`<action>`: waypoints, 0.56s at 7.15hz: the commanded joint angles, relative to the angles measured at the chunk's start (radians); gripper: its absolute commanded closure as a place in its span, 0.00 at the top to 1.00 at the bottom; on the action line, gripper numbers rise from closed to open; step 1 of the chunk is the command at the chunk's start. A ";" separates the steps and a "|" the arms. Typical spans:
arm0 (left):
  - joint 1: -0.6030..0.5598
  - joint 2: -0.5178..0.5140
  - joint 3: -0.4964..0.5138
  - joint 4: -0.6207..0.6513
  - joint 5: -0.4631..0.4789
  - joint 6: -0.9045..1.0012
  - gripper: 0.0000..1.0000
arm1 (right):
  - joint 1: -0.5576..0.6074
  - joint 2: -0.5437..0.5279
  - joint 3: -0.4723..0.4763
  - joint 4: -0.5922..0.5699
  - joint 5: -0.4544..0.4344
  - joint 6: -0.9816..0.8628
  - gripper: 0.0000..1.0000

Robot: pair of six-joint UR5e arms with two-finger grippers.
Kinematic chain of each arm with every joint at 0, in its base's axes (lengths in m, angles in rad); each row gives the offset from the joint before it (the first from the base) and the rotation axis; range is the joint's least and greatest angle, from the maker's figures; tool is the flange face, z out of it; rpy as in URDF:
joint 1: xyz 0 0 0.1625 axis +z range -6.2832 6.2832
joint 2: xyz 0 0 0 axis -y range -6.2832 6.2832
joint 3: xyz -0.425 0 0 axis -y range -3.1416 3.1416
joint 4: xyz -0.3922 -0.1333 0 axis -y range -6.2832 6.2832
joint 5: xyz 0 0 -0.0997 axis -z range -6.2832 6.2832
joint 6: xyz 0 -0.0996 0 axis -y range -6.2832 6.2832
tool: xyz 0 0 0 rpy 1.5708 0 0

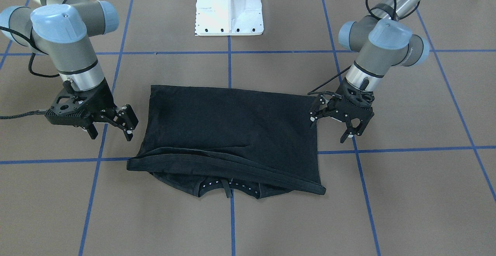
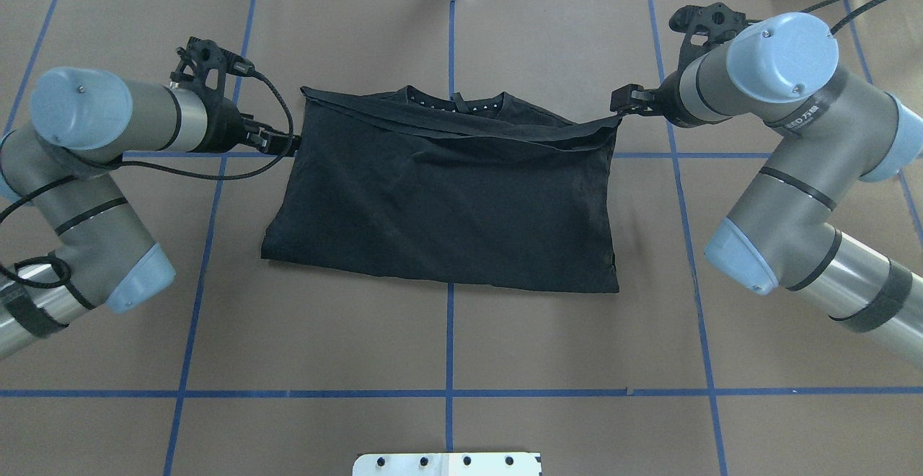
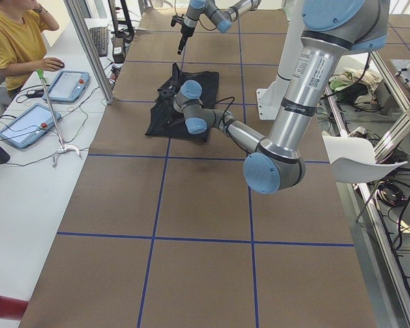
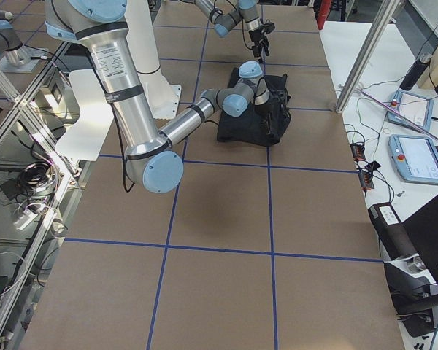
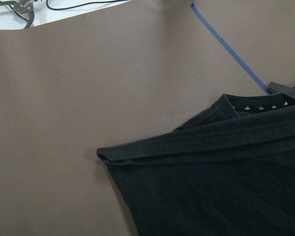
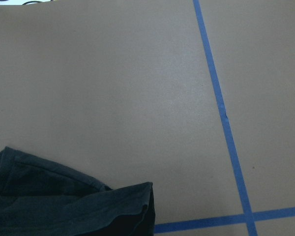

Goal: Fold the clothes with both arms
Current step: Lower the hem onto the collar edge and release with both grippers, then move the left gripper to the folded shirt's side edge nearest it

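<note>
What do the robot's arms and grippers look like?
The left arm and right arm are grey-silver tubes with light-blue joint caps and black bands, one with white lettering. Black cables trail to the left gripper and right gripper, both black with two fingers.

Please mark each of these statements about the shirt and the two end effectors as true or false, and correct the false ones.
1. The T-shirt lies folded on the table, with only plain black cloth on top. True.
2. The collar peeks out on the side nearest the white base. False: it peeks out at the edge farthest from the base.
3. The left end effector and the right end effector are both open. True.
4. The right end effector grips a corner of the T-shirt. False: it is open beside the shirt and holds nothing.
</note>
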 commanded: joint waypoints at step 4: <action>0.202 0.195 -0.048 -0.193 0.010 -0.205 1.00 | -0.003 -0.008 0.021 0.000 -0.004 0.005 1.00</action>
